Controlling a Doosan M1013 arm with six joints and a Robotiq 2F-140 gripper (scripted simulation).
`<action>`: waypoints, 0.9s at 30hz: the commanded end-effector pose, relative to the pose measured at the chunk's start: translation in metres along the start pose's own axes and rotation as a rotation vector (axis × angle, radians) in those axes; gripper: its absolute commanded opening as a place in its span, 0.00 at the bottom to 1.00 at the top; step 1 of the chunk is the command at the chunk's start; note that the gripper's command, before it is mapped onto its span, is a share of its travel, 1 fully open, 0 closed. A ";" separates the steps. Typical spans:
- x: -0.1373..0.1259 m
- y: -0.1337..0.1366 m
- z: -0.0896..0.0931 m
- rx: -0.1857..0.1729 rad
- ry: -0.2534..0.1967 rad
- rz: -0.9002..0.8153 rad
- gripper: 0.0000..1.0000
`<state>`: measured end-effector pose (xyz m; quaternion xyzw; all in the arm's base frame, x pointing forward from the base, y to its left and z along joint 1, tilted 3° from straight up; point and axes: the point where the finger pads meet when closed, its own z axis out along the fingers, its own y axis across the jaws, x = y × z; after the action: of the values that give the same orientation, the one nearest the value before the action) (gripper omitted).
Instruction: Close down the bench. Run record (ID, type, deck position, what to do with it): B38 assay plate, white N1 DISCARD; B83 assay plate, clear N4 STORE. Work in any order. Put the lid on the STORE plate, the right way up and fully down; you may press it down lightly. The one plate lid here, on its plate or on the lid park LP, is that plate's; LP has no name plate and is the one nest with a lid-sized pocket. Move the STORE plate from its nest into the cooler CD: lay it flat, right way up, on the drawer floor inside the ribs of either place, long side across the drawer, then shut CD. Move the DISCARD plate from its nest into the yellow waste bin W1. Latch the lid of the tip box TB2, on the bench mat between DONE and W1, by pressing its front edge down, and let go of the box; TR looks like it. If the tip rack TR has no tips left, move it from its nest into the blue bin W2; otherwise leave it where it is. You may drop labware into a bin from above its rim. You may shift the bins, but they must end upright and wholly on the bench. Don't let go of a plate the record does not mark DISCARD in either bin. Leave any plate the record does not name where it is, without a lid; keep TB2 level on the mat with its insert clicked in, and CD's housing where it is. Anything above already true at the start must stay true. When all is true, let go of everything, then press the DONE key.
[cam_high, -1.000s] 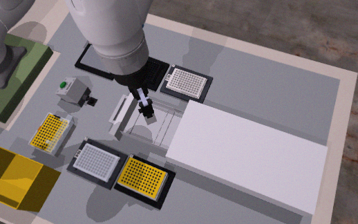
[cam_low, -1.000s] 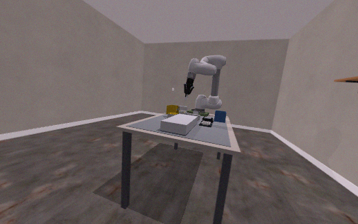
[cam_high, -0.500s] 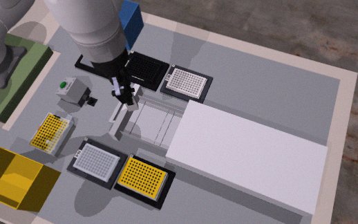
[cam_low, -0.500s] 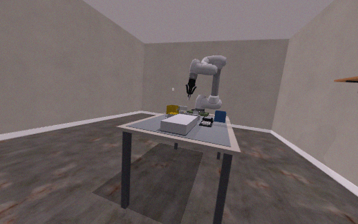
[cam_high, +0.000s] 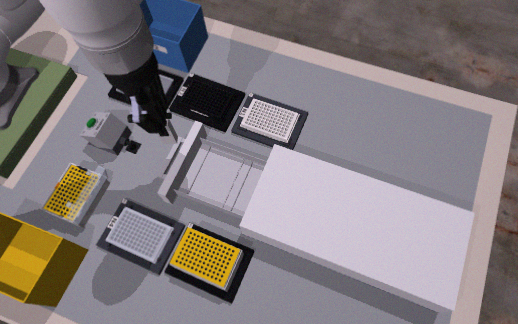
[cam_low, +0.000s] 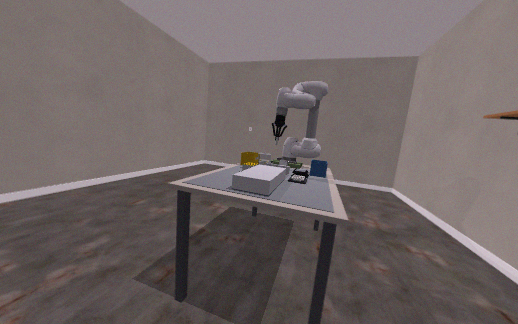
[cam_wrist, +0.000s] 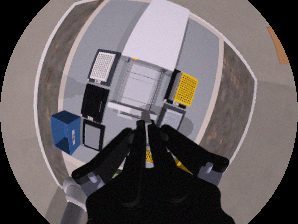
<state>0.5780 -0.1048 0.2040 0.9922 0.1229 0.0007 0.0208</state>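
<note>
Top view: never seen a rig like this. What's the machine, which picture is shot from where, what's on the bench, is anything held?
It is one white robot arm bolted to a table, ending in a black two-fingered pincer. The top view looks down on the bench, the exterior view shows the whole room from a distance, and the wrist view looks down past the fingers. On the bench: a white cooler box with its drawer pulled open, a white plate, a clearer plate, a black tray, two yellow tip holders, a yellow bin, a blue bin, and a green-button key. The pincer is shut and holds a pipette tip.
</note>
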 end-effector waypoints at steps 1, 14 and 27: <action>-0.016 -0.011 -0.001 0.014 -0.008 0.080 0.00; -0.056 -0.041 -0.001 0.046 -0.030 0.259 0.00; -0.089 -0.065 0.001 0.064 -0.047 0.372 0.00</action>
<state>0.4784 -0.0648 0.2009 0.9978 -0.0620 -0.0227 -0.0083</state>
